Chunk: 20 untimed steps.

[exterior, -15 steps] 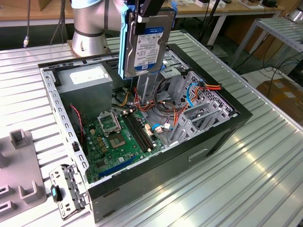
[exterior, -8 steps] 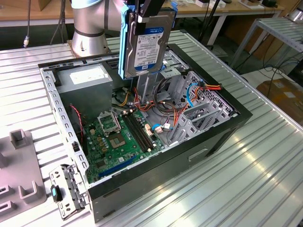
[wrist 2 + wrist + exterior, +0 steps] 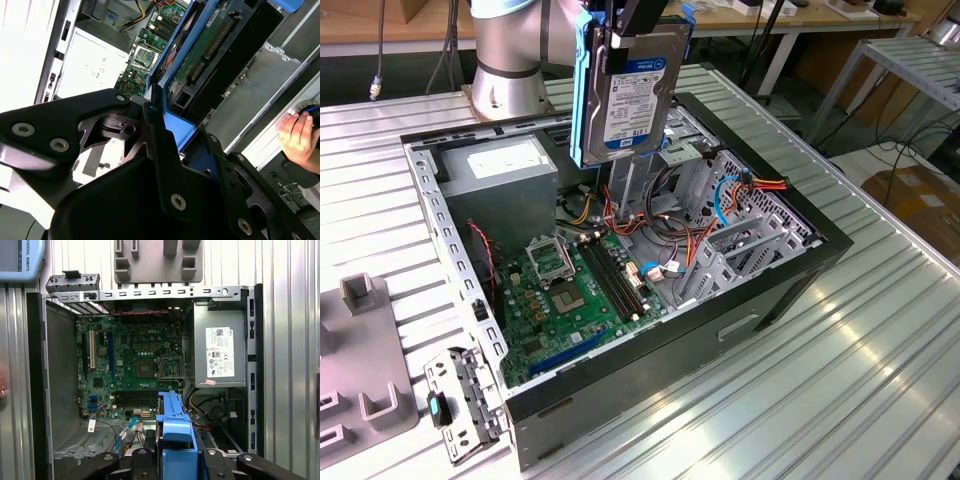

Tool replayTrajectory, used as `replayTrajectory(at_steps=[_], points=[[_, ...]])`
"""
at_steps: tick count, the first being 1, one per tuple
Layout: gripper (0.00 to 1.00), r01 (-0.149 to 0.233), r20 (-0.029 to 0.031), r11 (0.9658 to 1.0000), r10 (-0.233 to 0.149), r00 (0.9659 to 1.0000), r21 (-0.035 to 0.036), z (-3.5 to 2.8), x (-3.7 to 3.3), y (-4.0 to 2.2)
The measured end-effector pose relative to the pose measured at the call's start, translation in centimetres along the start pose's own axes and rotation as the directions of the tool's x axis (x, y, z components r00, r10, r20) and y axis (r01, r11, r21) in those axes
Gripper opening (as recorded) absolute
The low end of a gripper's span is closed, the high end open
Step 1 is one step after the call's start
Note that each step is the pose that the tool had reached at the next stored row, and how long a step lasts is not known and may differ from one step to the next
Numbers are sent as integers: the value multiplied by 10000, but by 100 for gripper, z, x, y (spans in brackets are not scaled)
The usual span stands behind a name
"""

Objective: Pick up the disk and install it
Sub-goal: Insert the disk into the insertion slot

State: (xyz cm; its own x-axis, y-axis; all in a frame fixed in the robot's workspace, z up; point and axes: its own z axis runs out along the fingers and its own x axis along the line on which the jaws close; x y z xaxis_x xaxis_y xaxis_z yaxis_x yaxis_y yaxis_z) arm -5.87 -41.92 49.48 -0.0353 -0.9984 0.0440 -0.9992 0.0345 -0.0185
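My gripper [image 3: 623,30] is shut on the disk [image 3: 638,95], a hard drive with a white label, a blue band and blue side rails. It hangs upright, label toward the exterior camera, above the open computer case [image 3: 790,290], over the back of the case near the grey metal drive cage [image 3: 720,200]. In the second wrist view the gripper [image 3: 180,137] clamps the blue rail, and the disk's green circuit-board underside [image 3: 210,45] faces the camera. In the first wrist view the gripper [image 3: 176,460] holds the disk's blue rail [image 3: 175,425] edge-on over the case.
Inside the case lie the green motherboard [image 3: 570,290], a grey power supply box with a white sticker [image 3: 505,165] and loose coloured cables [image 3: 670,250]. A grey fixture [image 3: 360,370] and a metal bracket [image 3: 465,400] lie on the exterior view's left. A person's hand [image 3: 300,135] rests beside the table.
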Motion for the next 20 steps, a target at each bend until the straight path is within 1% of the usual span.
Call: replayTrajectory(at_steps=[5,8,10,12,15,18,20], points=[[37,1,-1,10000,-1,10000,0,0,19,-1],[37,0,-1,10000,0,10000,-1,2,51,-2],[37,0,0,10000,0,10000,0,6,125,-4],[37,-1,-1,10000,1,10000,0,8,184,-6],[37,0,-1,10000,0,10000,0,10,237,-8],[37,0,-1,10000,0,10000,0,15,335,-12],[37,0,-1,10000,0,10000,0,16,375,-13]])
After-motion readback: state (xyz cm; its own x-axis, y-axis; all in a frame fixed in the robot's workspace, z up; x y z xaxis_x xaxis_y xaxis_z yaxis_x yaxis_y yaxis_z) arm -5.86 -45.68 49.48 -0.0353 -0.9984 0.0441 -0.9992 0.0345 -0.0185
